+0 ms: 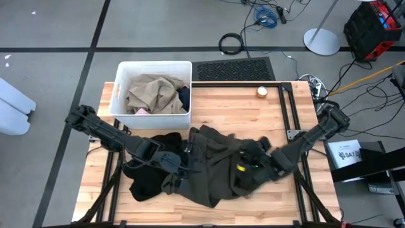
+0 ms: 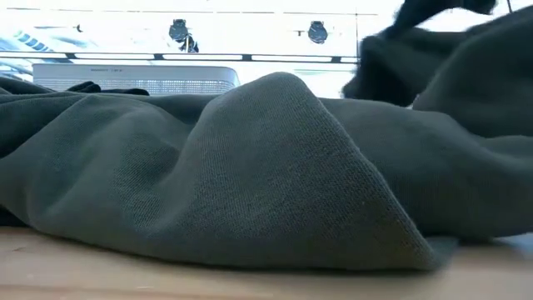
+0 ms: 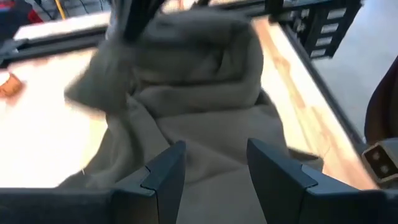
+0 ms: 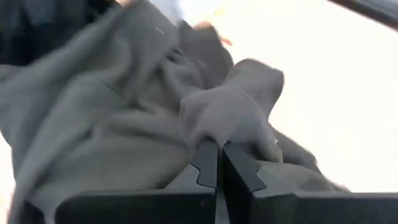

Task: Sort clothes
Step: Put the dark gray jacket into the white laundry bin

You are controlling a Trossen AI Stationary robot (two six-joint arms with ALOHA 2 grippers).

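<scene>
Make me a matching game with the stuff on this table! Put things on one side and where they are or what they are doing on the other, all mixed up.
Things:
1. white rectangular plastic bin
2. tan-beige fabric garment
3. olive-brown fabric garment
4. right gripper
5. left gripper

States or places:
A. spread over the wooden table
B. shut on cloth
C. lying inside the bin
D. open above cloth
E. at the table's far edge

Pairs: 1-E, 2-C, 3-A, 4-B, 5-D
</scene>
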